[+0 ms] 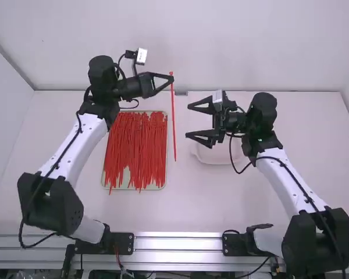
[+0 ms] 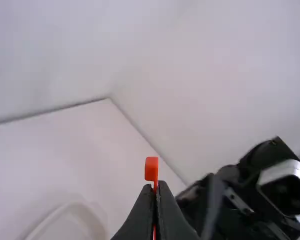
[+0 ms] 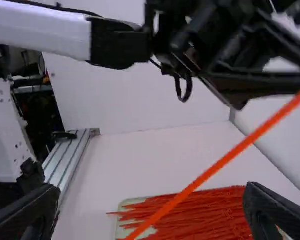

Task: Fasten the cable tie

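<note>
A single red cable tie (image 1: 173,116) slopes down toward the front of the table, held near its head by my left gripper (image 1: 170,81), which is shut on it. Its square head (image 2: 151,169) pokes out just past the closed fingertips. My right gripper (image 1: 189,121) stands wide open just right of the strap, one finger above the other, not touching it. From the right wrist the strap (image 3: 220,162) runs diagonally between the open fingers (image 3: 275,212), with the left arm's gripper (image 3: 250,75) beyond it.
A flat tray (image 1: 162,185) piled with several red cable ties (image 1: 136,148) lies on the table under the left arm. A clear shallow container (image 1: 218,156) sits below the right gripper. The table's back edge meets the wall just behind.
</note>
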Controlling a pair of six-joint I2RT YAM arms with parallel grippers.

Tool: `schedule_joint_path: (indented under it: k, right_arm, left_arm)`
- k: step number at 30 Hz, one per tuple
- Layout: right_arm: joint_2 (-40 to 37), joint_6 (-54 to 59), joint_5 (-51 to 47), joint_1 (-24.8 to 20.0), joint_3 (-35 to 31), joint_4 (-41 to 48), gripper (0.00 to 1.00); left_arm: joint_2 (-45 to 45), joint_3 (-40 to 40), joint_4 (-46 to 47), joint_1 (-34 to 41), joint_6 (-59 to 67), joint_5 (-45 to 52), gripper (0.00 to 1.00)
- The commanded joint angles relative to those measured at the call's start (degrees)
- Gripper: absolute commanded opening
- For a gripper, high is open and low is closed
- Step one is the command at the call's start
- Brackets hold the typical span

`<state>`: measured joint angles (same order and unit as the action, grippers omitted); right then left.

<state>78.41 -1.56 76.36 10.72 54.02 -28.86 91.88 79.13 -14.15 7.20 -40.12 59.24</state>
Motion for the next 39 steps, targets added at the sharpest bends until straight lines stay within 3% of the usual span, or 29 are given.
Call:
schedule_joint_path:
  k: [1,12,18,25,31,39]
  right_arm:
    - [-0.1,6.1,1.7,-0.7,-0.1,2.3,0.98]
    - [-0.1,37.3,5.2,-0.5,-0.1,7.1,0.98]
    - [-0.1,54.7,6.8,-0.2,-0.1,7.1,0.98]
    - [-0.1,70.4,6.8,-0.2,-0.1,7.1,0.98]
    - [-0.1,85.6,10.4,1.8,-0.1,7.1,0.98]
    - [-0.1,93.0,10.6,6.2,-0.1,7.0,0.98]
  left_arm:
    - [2.0,1.2,0.5,-1.2,-5.7,0.0,0.02]
    - [5.7,1.2,1.8,-1.2,-16.0,3.3,0.02]
    - [5.7,1.2,9.0,-1.2,-25.2,4.8,0.02]
    - [5.7,1.1,17.4,-1.2,-27.6,4.2,0.02]
    - [5.7,1.0,17.4,-0.7,-28.2,4.8,0.02]
    - [5.7,0.3,17.8,-0.4,-31.3,5.8,0.02]
